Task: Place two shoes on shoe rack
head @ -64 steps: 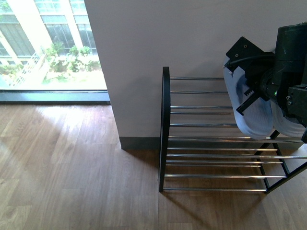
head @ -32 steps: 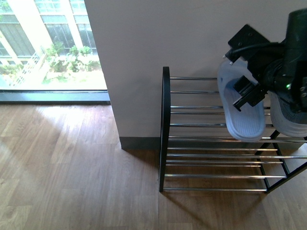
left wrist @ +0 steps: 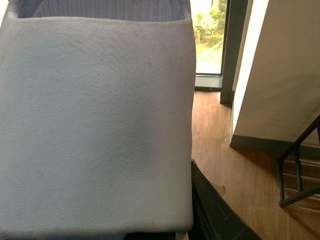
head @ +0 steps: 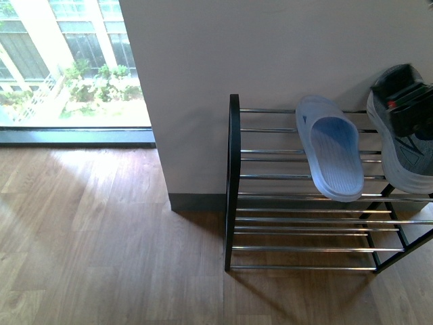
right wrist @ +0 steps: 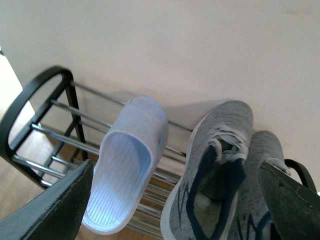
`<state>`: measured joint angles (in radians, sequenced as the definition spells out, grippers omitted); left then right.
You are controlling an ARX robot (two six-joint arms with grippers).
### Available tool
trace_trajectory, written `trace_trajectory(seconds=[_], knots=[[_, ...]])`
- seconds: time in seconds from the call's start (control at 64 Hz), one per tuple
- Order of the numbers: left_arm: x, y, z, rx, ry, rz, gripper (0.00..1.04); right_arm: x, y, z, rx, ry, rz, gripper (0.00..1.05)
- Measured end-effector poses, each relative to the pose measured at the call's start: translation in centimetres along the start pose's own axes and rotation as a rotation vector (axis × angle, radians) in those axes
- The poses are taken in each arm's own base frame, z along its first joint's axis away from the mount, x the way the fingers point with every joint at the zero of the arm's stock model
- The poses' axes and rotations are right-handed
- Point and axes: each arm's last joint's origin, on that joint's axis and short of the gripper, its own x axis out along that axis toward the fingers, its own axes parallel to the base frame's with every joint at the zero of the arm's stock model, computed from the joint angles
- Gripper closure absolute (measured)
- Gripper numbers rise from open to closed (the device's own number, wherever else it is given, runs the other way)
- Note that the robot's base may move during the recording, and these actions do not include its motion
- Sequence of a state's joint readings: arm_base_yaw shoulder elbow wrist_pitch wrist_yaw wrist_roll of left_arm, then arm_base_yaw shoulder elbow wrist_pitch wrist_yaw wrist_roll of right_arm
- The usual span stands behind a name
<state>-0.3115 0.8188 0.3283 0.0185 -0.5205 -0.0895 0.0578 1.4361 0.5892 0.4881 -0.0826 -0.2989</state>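
Wood-plank floor (head: 101, 237), pale wall (head: 270, 47) with a window (head: 67, 61) on the far left. Shoe rack (head: 234, 183) stood against the wall, black frame, chrome bars. One pale blue slide (head: 331, 156) lay on the top tier, toe toward the wall, heel overhanging the near bars. Just right of it sat the grey sneakers (right wrist: 220, 180), side by side on the same tier, apart from the slide. Right hand (right wrist: 175, 200) was above the rack, released: fingers spread wide, nothing between them. Left wrist view was filled by the strap of a second slide (left wrist: 95, 125) right against the camera; left hand was closed.
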Motion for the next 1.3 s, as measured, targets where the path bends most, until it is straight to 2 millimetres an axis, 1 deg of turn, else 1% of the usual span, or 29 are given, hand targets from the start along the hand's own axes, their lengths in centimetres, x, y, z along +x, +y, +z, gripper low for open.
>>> trace_trajectory(seconds=[0.094,0.125,0.141,0.281,0.39,0.453,0.515,0.593,0.703,0.734,0.812,0.875,0.984,1.093,1.124,1.218,1.296], knots=[[0.0,0.0,0.0,0.0,0.0,0.0,1.03,-3.1,-1.3,0.1,0.1,-0.045,0.016,0.09],[0.0,0.0,0.0,0.0,0.0,0.0,1.03,-3.8,-1.4,0.0,0.117,-0.053,0.022,0.09],[0.0,0.0,0.0,0.0,0.0,0.0,1.03,-4.5,-1.5,-0.2,0.141,-0.062,0.031,0.09],[0.0,0.0,0.0,0.0,0.0,0.0,1.03,-8.9,-1.6,-1.2,0.249,-0.101,0.08,0.09],[0.0,0.0,0.0,0.0,0.0,0.0,1.03,-11.7,-1.3,-1.9,0.301,-0.15,0.103,0.09],[0.0,0.0,0.0,0.0,0.0,0.0,1.03,-12.8,-1.1,-2.2,0.321,-0.192,0.125,0.09],[0.0,0.0,0.0,0.0,0.0,0.0,1.03,-13.9,-1.1,-2.5,0.326,-0.27,0.111,0.09],[0.0,0.0,0.0,0.0,0.0,0.0,1.03,-14.6,-1.1,-2.6,0.328,-0.327,0.086,0.09],[0.0,0.0,0.0,0.0,0.0,0.0,1.03,-14.7,-1.1,-2.6,0.335,-0.342,0.06,0.11],[0.0,0.0,0.0,0.0,0.0,0.0,1.03,-14.7,-1.0,-2.7,0.327,-0.345,-0.015,0.15],[0.0,0.0,0.0,0.0,0.0,0.0,1.03,-14.7,-0.6,-3.3,0.319,-0.334,-0.126,0.26],[0.0,0.0,0.0,0.0,0.0,0.0,1.03,-14.8,-0.1,-4.0,0.316,-0.329,-0.191,0.39],[0.0,0.0,0.0,0.0,0.0,0.0,1.03,-14.9,0.9,-4.7,0.306,-0.327,-0.22,0.64],[0.0,0.0,0.0,0.0,0.0,0.001,1.03,-14.9,1.7,-5.0,0.298,-0.33,-0.189,0.8],[0.0,0.0,0.0,0.0,0.0,0.0,1.03,-14.9,1.8,-5.2,0.296,-0.332,-0.186,0.87],[0.0,0.0,0.0,0.0,0.0,0.0,1.03,-15.1,2.0,-5.6,0.298,-0.33,-0.195,1.03],[0.0,0.0,0.0,0.0,0.0,0.0,1.03,-15.1,2.1,-5.8,0.295,-0.33,-0.194,1.03]])
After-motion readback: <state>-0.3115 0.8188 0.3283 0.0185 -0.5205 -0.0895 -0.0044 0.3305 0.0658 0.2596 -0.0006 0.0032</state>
